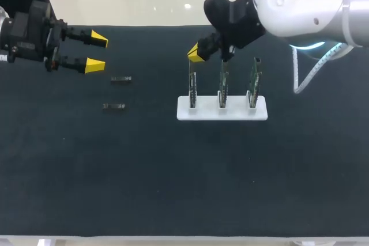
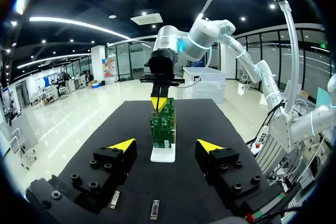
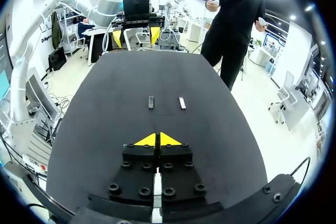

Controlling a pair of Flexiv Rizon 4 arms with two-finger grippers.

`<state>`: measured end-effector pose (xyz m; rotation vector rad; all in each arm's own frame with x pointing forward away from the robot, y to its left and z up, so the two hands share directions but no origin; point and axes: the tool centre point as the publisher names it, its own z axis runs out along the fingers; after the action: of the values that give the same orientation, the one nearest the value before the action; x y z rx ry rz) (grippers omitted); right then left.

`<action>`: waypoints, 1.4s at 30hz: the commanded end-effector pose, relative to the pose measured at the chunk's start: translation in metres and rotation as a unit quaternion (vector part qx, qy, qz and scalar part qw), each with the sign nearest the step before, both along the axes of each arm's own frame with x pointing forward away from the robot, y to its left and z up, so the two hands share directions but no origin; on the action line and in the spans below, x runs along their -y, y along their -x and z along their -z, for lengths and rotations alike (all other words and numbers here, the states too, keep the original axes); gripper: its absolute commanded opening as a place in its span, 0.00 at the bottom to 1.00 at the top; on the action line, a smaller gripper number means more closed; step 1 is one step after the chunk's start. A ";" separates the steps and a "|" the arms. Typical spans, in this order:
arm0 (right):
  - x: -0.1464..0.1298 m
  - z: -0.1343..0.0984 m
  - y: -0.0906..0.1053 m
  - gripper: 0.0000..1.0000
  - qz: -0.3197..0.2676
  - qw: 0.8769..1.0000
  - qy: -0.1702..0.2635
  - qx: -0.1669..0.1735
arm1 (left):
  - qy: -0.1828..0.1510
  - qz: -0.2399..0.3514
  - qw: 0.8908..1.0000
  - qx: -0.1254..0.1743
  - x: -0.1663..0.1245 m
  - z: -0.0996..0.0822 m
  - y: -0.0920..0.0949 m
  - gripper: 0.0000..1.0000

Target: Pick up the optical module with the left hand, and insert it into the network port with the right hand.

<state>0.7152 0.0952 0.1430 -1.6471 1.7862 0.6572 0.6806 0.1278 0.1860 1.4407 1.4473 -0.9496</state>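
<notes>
One optical module (image 1: 121, 78) and a second optical module (image 1: 113, 106) lie flat in the left half of the table (image 1: 173, 188), toward its far edge. The left gripper (image 1: 97, 52) hangs wide open and empty near the far-left corner. The right gripper (image 1: 196, 53), fingers together and holding nothing, is above the white stand (image 1: 222, 113).

Table (image 1: 173, 188) black; stand (image 1: 236, 111) white; boards (image 1: 253, 82) green; left end effector (image 1: 97, 52) yellow-tipped.

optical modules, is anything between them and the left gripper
Nothing visible does. The left gripper is open, with the nearer optical module and the second optical module lying on bare table just ahead of it, well apart from the board stand.
</notes>
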 end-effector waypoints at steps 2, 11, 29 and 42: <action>-0.002 -0.013 0.002 0.00 0.006 1.000 0.014 -0.002 | -0.002 -0.001 1.000 0.000 0.001 0.000 0.000 1.00; 0.014 -0.048 0.009 0.00 0.012 1.000 0.021 -0.011 | -0.002 -0.001 1.000 0.000 0.001 0.000 0.000 1.00; 0.087 -0.082 0.033 0.00 -0.004 0.999 0.037 -0.013 | -0.002 -0.001 1.000 0.000 0.001 0.000 0.000 1.00; 0.127 -0.083 0.045 0.00 -0.003 0.999 0.038 -0.003 | -0.002 -0.001 1.000 0.000 0.001 0.000 0.000 1.00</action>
<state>0.6770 -0.0265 0.2275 -1.7146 1.8393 0.6095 0.6805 0.1278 0.1860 1.4406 1.4473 -0.9495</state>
